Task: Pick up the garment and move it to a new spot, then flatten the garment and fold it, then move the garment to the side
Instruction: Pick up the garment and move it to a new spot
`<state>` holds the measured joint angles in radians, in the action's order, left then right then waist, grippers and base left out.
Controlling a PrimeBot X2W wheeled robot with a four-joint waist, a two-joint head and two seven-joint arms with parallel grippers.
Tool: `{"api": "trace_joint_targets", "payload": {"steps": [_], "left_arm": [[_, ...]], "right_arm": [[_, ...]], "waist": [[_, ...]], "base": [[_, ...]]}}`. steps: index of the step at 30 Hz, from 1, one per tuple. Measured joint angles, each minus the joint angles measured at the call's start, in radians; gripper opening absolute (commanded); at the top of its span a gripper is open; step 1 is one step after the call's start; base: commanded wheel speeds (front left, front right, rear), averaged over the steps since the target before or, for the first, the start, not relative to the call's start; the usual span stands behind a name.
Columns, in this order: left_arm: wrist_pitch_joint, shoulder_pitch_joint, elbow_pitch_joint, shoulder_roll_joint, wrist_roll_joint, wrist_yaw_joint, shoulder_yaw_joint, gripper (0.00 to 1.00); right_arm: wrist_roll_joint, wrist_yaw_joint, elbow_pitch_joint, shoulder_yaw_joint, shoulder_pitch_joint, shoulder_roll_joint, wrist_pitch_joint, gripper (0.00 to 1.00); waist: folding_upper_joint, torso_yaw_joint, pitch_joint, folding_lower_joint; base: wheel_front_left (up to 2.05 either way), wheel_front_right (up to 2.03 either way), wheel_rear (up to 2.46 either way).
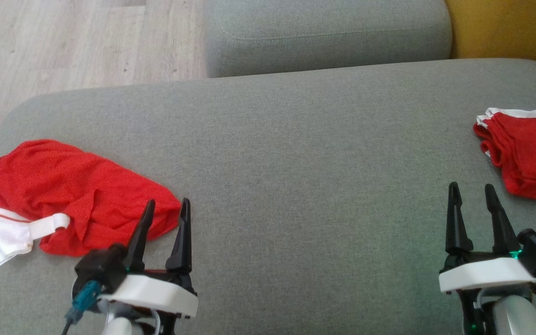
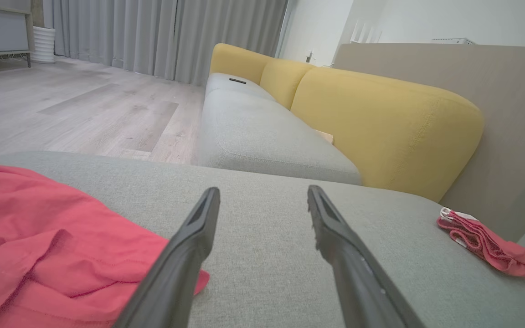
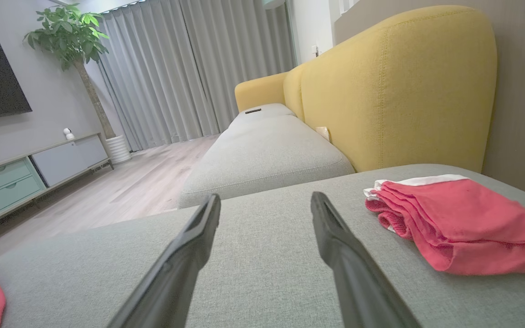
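The garment (image 1: 63, 195) lay crumpled at about 8 o'clock on the wide grey seat cushion (image 1: 296, 153). It was a red cloth with a white part and a white band bunched at its 7 o'clock end, and its outer edge reached the cushion's rim.

The left gripper (image 1: 168, 202) stood at 7 o'clock in the head view, fingers pointing toward 12, its jaws spread wide with nothing between them. Its outer finger crossed the garment's near corner in both the head view and the left wrist view; it was well above the cloth, not touching it.

The right gripper (image 1: 471, 186) stood at 5 o'clock, likewise spread wide and holding nothing, its fingers over grey fabric. Toward 1 o'clock from its tips, at the cushion's 3 o'clock side, a folded red piece (image 1: 528, 153) with a white edge rested flat — near that gripper but apart from both fingers.

At 12 o'clock a second grey cushion (image 1: 324, 37) butted against the first. A yellow backrest (image 1: 505, 28) showed at 1 o'clock and a pale wooden floor (image 1: 63, 46) at 10 o'clock — in the wrist views the floor ran back to long grey curtains.
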<state>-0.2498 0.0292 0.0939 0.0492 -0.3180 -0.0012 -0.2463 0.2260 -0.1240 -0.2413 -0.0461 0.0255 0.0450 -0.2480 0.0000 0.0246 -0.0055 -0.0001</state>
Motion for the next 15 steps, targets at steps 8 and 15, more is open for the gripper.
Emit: {"api": "trace_joint_targets", "payload": {"steps": [8, 15], "left_arm": [[0.0, 0.01, 0.004, 0.0, 0.0, 0.0, 0.0, 1.0], [0.0, 0.01, 0.01, 0.0, 0.0, 0.0, -0.002, 1.0]], "right_arm": [[-0.003, 0.0, 0.004, 0.002, -0.002, 0.0, 0.0, 1.0], [-0.007, 0.0, 0.008, 0.008, -0.015, 0.0, 0.0, 1.0]], "waist": [[0.0, 0.007, -0.005, 0.0], [0.0, 0.011, -0.005, 0.0]], "base": [[0.0, 0.0, 0.0], [0.0, 0.0, 0.0]]}}
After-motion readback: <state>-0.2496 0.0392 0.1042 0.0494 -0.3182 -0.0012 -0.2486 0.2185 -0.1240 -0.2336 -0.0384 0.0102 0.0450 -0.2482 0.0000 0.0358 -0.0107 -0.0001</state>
